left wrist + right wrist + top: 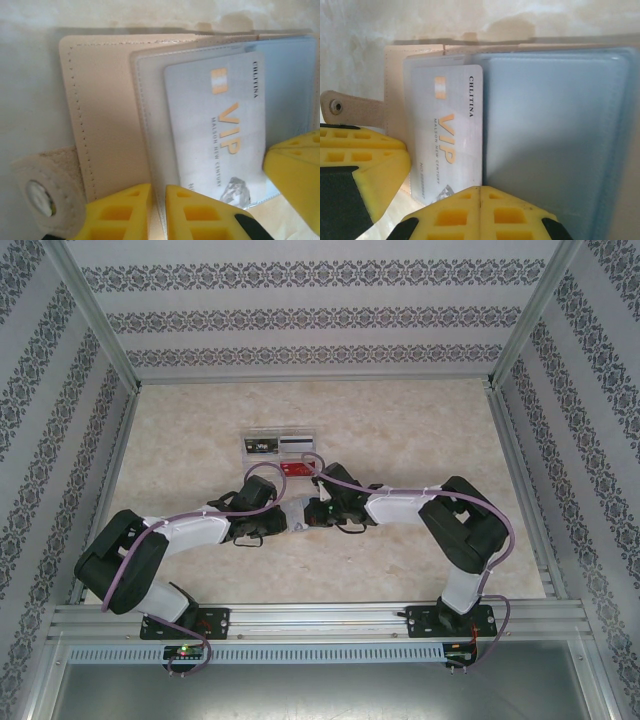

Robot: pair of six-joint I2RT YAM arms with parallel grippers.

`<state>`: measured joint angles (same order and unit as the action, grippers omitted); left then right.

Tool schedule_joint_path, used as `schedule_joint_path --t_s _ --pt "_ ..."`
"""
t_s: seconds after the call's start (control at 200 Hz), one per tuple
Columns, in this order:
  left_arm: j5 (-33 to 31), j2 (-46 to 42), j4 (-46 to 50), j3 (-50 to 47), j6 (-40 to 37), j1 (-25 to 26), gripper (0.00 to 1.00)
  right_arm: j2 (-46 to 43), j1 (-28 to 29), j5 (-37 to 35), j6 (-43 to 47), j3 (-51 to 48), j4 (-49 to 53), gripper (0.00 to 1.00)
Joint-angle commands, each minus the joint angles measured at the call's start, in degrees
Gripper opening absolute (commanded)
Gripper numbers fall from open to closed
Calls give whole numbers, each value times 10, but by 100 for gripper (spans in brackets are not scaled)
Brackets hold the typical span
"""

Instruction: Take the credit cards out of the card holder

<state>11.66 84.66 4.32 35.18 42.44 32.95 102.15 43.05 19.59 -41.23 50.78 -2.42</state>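
Yellow fingers [450,217], glossy card [451,135], stitched tan holder [110,115]

From above, the card holder [297,511] is mostly covered by the left gripper [283,523] and right gripper [312,513] meeting over it, and print inside the clear tray [279,445] is too small to read. In the left wrist view, yellow fingers [200,215] hide the VIP card's [215,135] lower edge, and the snap tab [42,192] is blurred. In the right wrist view, the holder's right side runs off the frame, and it is unclear whether the blue-grey pocket [552,135] holds a card.
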Motion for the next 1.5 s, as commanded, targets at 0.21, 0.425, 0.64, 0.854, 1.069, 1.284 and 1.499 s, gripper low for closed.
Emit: schedule_joint_path --t_s 0.21,0.425,0.64,0.854,1.069,1.284,1.499 --pt "-16 16 35 11 0 5 17 -18 -8 5 4 -14 2 0" --pt "-11 17 34 12 -2 6 17 -5 -9 21 2 -3 -18 21" --pt "-7 18 33 14 -5 6 16 9 -11 23 6 14 -19 23" --pt "-6 18 33 15 -5 6 16 25 -15 32 6 25 -22 22" --pt "-8 19 35 15 -6 6 16 23 -21 29 1 12 -26 6" --pt "-9 19 35 13 -6 7 16 7 -33 28 4 -10 -27 5" --pt "-8 18 35 12 -6 6 16 -14 -49 29 11 -35 -30 5"
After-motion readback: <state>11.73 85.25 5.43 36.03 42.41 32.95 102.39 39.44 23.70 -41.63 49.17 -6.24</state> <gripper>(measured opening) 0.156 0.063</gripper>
